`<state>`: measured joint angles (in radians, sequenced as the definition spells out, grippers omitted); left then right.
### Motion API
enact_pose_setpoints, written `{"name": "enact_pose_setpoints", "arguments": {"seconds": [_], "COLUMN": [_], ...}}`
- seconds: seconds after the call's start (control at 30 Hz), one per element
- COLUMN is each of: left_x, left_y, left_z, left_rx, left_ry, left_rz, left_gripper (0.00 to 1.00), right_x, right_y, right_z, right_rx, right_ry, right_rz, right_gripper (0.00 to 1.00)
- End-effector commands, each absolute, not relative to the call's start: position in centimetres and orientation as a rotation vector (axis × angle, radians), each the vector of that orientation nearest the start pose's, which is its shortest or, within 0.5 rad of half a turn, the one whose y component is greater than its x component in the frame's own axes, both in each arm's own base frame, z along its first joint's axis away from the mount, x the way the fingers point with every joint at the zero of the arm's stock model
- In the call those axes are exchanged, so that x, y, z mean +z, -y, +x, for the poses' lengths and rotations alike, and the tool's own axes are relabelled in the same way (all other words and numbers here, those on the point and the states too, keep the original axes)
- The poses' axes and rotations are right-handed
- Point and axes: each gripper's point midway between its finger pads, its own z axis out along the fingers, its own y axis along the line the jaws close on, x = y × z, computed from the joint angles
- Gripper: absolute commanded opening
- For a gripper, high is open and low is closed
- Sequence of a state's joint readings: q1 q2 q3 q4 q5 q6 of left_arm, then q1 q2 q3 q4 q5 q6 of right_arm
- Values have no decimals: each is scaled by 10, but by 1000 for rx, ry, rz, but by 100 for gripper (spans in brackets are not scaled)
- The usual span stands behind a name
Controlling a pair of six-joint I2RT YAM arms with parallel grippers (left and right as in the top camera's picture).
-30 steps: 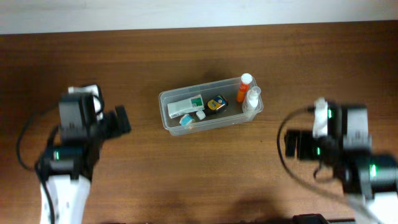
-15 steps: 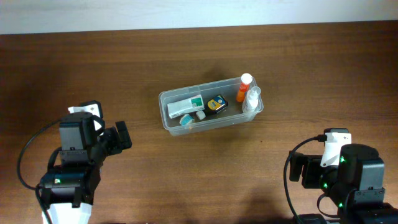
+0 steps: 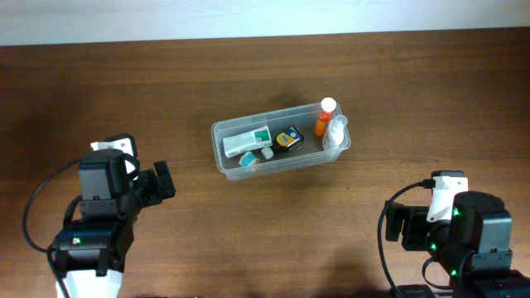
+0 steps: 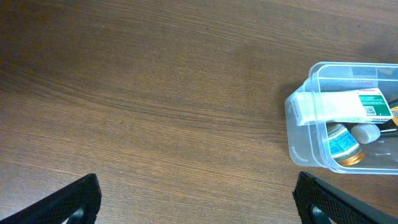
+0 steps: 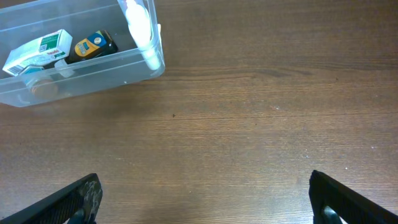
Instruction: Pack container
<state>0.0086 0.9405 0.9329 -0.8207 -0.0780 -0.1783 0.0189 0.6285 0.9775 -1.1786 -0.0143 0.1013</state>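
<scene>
The container (image 3: 220,131) is a long clear plastic tub at the table's middle. It holds a white and green box (image 3: 247,141), a yellow and black item (image 3: 289,137), an orange bottle (image 3: 325,116), a clear spray bottle (image 3: 335,132) and a small blue-labelled bottle (image 3: 248,161). My left gripper (image 3: 163,180) is open and empty, well to the tub's left and nearer the front. My right gripper (image 3: 396,228) is open and empty at the front right. The left wrist view shows the tub's left end (image 4: 297,134) beyond the open gripper (image 4: 196,186). The right wrist view shows the tub (image 5: 81,92) beyond the open gripper (image 5: 204,180).
The wooden table (image 3: 265,223) runs to a pale wall strip (image 3: 265,16) at the back. Black cables loop beside each arm base (image 3: 33,207).
Since one second ago both arms have drawn back toward the table's front, the right one farther. Nothing has moved in the last half second. The tub's contents are unchanged.
</scene>
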Motion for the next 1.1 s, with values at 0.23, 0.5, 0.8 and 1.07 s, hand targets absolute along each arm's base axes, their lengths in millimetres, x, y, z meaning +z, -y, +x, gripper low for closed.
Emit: {"name": "enact_pose_setpoints", "arguments": {"seconds": [0.23,0.5,0.8,1.07], "left_x": [201,201,201,201], "left_y": [-14,-14,-14,-14], "left_z": [276,276,276,276], "left_rx": [9,9,9,8], "left_ry": [-2390,-2390,-2390,-2390], "left_rz": [-236,-236,-236,-236], "left_gripper": [99,99,99,99], "right_x": [237,220,224,211], "right_y": [4,0,-4,-1], "right_z": [171,174,218,241], "right_rx": [14,32,19,-52], "right_ry": [-2147,-1875,-1647,-1490], "right_rz": [82,37,-27,-68], "right_gripper": [98,98,98,98]}}
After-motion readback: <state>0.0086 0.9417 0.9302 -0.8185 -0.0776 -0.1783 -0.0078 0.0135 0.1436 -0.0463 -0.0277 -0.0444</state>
